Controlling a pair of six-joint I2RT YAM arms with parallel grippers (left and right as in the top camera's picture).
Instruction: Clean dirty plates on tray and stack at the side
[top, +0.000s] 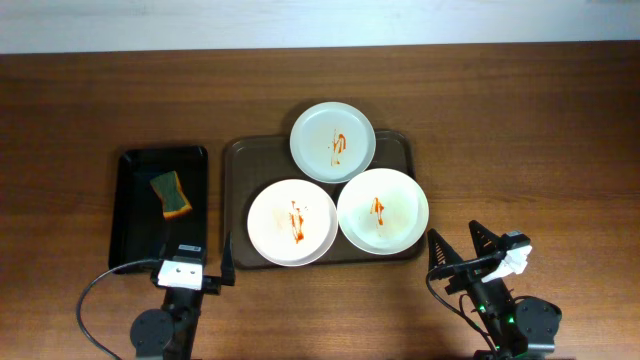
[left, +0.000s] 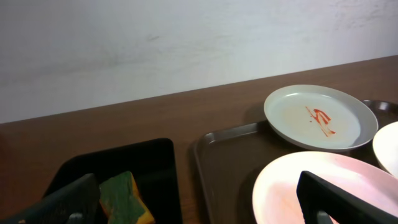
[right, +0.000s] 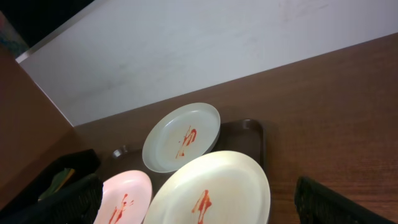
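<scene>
Plates from overhead: three round white shallow ones of like size, all on the large brown rectangular tray (top: 236, 170) with rounded corners and a raised rim, mid-desk. Far plate (top: 333, 142) hanging over the tray's far rim, with a short red-orange sauce squiggle at its centre. Near-left plate (top: 292, 222) faintly pinkish, streaked with longer red-orange marks. Near-right plate (top: 383, 211) carrying one small smear near the middle. All three rims crowded edge to edge. Just left of the tray, a smaller black rectangular tray (top: 130, 225) holding a green-and-yellow sponge (top: 172, 193). Left gripper (top: 182, 262) at the black tray's near edge. Right gripper (top: 460, 242) near the tray's near-right corner, over the brown wooden desk (top: 540, 130). Both sets of jaws spread wide, gripping nothing.

From the left wrist: far plate (left: 320, 117) tilted slightly, with a pale rim and a thin red squiggle right of centre. Near-left plate (left: 280, 186) close below, pink-tinted, partly behind one dark finger. Sponge (left: 127, 199) low in the black tray. Jaws far apart and empty.

From the right wrist: near-right plate (right: 211, 186) closest, creamy white with an orange streak. Far plate (right: 181, 138) beyond it and near-left plate (right: 127, 199) to the left, both smeared red. Dark fingers at the two lower corners, wide apart, holding nothing.
</scene>
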